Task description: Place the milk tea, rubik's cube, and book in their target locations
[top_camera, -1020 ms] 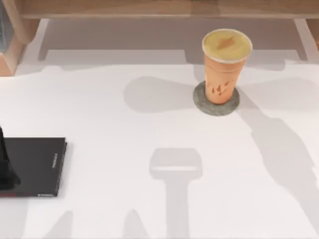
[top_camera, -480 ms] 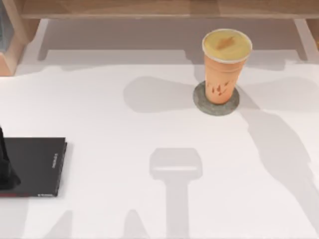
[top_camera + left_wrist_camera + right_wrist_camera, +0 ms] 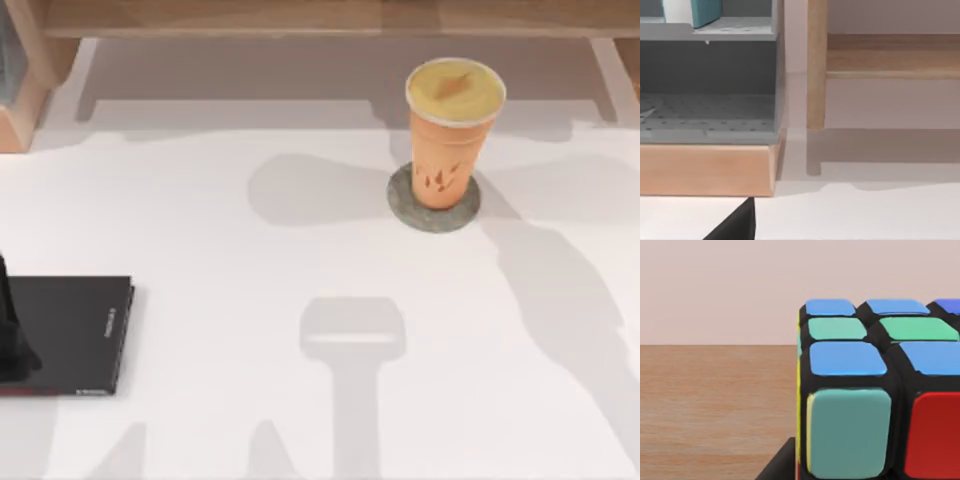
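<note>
Milk tea [image 3: 449,140] standing upright on grey coaster [image 3: 405,210]. Rubik's cube [image 3: 875,395] in front of wooden surface [image 3: 715,410]. Book [image 3: 697,11] resting on grey shelf [image 3: 730,27]. Jaws' state: cannot tell.

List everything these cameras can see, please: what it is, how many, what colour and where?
milk tea: one, orange cup with yellow-tan top, upright on the coaster, far right of table
coaster: one, grey, round, under the cup
black book: one, flat at the table's left edge
cube: one, blue, green, red and yellow stickers, close up in right wrist view above a wooden surface
teal book: one, white pages, on the grey shelf
shelf: one, grey, on a wooden base
table: one, white
left arm: one, black, over the black book
</note>
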